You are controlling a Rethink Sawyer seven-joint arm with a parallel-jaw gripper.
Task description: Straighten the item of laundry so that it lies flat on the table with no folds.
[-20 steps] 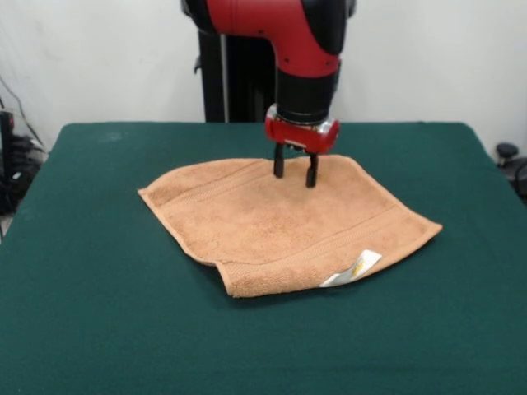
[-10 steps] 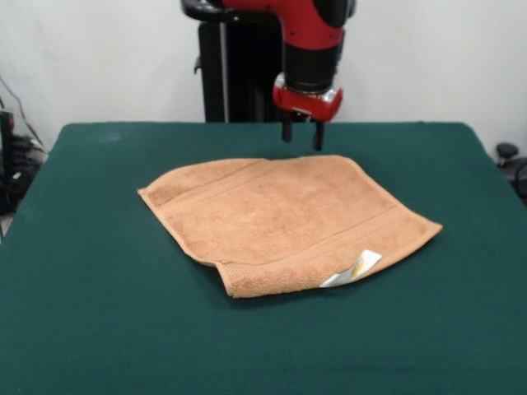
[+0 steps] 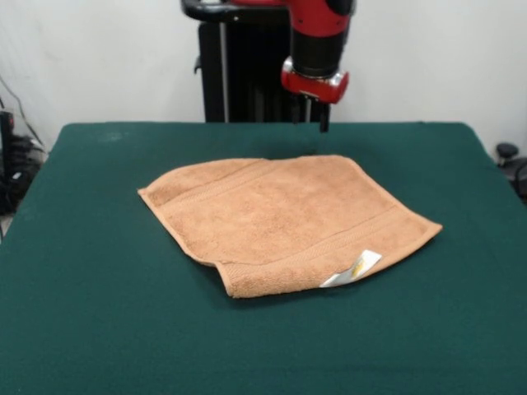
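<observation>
My arm [image 3: 317,25] is glossy red over a black cylindrical wrist, ending in a red collar with a silvery rim and dark fingers [image 3: 324,118], with a black pedestal column [image 3: 239,70] behind.
</observation>
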